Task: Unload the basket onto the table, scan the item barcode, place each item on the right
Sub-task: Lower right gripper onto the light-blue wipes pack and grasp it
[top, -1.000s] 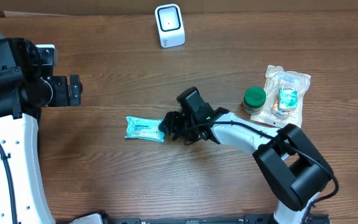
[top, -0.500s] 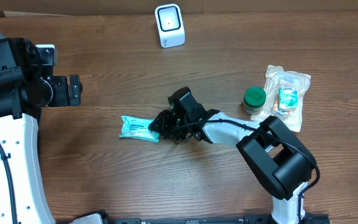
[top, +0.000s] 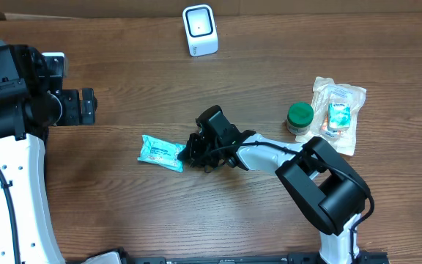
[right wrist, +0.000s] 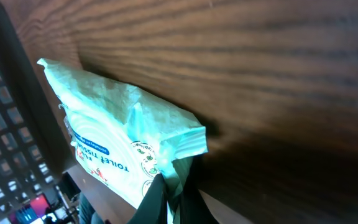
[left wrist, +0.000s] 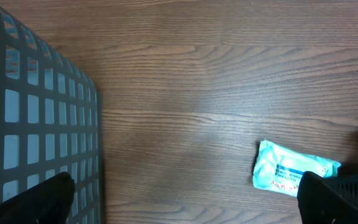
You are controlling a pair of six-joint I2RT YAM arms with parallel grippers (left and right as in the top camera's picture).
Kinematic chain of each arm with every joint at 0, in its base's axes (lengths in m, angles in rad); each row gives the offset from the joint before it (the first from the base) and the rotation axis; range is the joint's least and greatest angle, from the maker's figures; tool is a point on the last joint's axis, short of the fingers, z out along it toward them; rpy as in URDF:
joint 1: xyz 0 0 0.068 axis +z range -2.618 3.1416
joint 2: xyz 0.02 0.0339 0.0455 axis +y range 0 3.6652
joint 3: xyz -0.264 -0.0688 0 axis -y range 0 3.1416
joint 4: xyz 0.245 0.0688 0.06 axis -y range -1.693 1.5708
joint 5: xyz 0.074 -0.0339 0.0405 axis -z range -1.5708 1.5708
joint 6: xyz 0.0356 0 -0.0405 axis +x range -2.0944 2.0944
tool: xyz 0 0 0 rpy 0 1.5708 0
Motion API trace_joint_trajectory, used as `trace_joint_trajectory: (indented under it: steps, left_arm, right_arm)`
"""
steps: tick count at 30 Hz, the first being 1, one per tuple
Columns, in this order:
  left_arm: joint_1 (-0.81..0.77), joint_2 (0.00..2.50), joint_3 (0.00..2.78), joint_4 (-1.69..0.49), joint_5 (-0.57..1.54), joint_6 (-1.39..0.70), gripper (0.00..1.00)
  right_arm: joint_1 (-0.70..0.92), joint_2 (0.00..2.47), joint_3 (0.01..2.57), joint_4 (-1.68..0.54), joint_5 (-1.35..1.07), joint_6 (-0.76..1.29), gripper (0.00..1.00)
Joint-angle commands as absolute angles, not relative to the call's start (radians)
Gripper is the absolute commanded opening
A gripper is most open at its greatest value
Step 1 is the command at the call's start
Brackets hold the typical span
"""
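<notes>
So here's what we've got. The teal packet (top: 160,152) lies flat on the table (top: 123,66), and the right gripper (top: 190,152) has it by one end.

In the right wrist view the packet (right wrist: 123,143) fills the space right ahead of the jaws. The right gripper (right wrist: 169,200) is clamped on the thin sealed flap at the packet's near end, with the dark fingertips pressed together and the plastic pinched between them. We can read "TOILET TISSUE" on the wrapper there. The rest of the packet sticks out past the fingertips, away from the arm, resting on the wood.

The white scanner (top: 200,29) stands well apart from those jaws, off to one side of them near the far edge of the table. Behind the jaws, back along the right arm, there's a green-lidded jar (top: 300,117). A clear bag (top: 337,111) with a small pack inside lies just beside it.

The left gripper (top: 86,106) is well apart from the packet, jaws spread wide with nothing in them. From its own wrist camera, the left gripper (left wrist: 185,199) shows a fingertip in each bottom corner and bare wood between them. The packet (left wrist: 294,173) lies just ahead of one fingertip, and a grey mesh basket (left wrist: 30,124) sits ahead of the other.
</notes>
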State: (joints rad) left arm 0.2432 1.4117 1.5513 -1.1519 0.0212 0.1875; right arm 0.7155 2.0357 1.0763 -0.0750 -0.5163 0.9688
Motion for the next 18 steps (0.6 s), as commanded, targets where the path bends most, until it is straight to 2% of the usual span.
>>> trace_joint_trajectory:
  steps: [1, 9, 18]
  left_arm:
    - [0.248, 1.401, 1.569, -1.148, 0.018, 0.202, 1.0]
    - [0.248, 1.401, 1.569, -1.148, 0.019, 0.202, 1.0]
    - [0.249, 1.401, 1.569, -1.148, 0.019, 0.202, 1.0]
  right_arm:
    - [0.728, 1.994, 1.035, -0.187, -0.387, 0.908, 0.04]
    - [0.728, 1.758, 1.071, -0.454, -0.144, 0.754, 0.04]
    - [0.728, 1.687, 1.295, -0.837, 0.113, 0.592, 0.04]
